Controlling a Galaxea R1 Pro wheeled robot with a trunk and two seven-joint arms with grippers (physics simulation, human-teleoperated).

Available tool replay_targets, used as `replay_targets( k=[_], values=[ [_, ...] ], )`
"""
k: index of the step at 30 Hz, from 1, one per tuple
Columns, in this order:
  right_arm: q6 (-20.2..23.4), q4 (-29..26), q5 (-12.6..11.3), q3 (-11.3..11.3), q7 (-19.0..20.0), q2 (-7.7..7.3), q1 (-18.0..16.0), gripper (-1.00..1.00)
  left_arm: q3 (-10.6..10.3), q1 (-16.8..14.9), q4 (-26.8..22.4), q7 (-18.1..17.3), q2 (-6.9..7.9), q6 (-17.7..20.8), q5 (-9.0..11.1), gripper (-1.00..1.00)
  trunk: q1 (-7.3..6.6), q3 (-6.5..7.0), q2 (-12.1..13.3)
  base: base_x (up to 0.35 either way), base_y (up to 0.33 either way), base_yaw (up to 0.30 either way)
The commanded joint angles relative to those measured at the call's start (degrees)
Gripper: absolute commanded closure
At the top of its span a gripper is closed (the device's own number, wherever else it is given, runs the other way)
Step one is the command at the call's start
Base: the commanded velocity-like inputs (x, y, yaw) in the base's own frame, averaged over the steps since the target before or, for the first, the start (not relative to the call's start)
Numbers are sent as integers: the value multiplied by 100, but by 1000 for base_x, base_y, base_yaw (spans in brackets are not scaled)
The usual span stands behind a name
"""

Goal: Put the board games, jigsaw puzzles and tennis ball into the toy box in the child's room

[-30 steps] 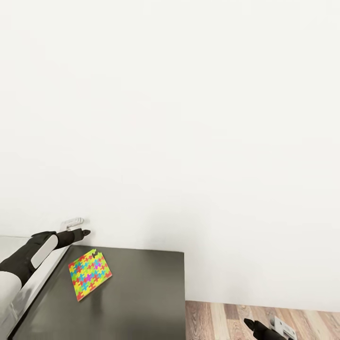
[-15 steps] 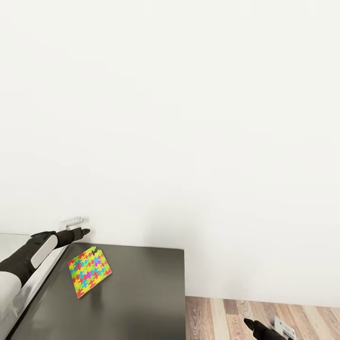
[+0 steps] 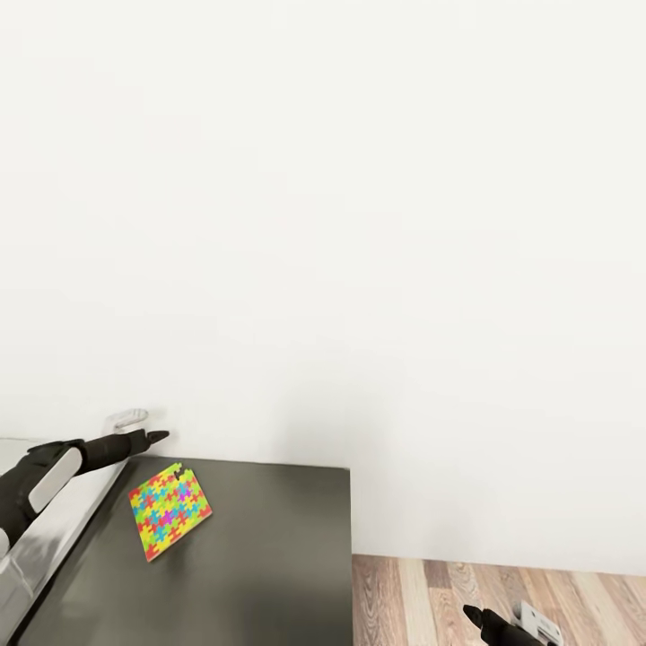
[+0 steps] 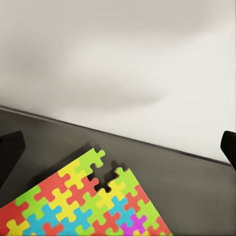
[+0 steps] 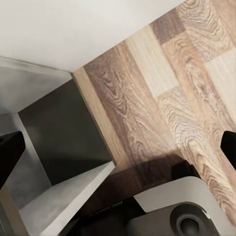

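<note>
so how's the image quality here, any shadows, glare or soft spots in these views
Head view: flat even light, the white wall almost featureless, a soft shadow where it meets the dark cabinet top; no glare. Left wrist view: the jigsaw puzzle is sharp, the wall behind carries blurry grey shading. Right wrist view: crisp wood floor grain, with a dark shadow near the robot's base.

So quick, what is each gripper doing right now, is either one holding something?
Left gripper: open and holding nothing, with the jigsaw puzzle lying on the dark cabinet below it.
Right gripper: open and holding nothing, over the wood floor.
</note>
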Motion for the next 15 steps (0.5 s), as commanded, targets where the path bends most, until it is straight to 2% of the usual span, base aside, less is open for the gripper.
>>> replay_targets(
  k=[1, 15],
  values=[
    [43, -8, -28, -23, 19, 4, -3, -100, -22, -7, 37, -57, 24, 13, 32, -100, 3, -21, -12, 0, 0, 0],
    [43, -8, -26, -18, 22, 10, -3, -100, -8, -7, 105, -146, 146, -35, 26, -100, 3, -154, -12, 0, 0, 0]
  ],
)
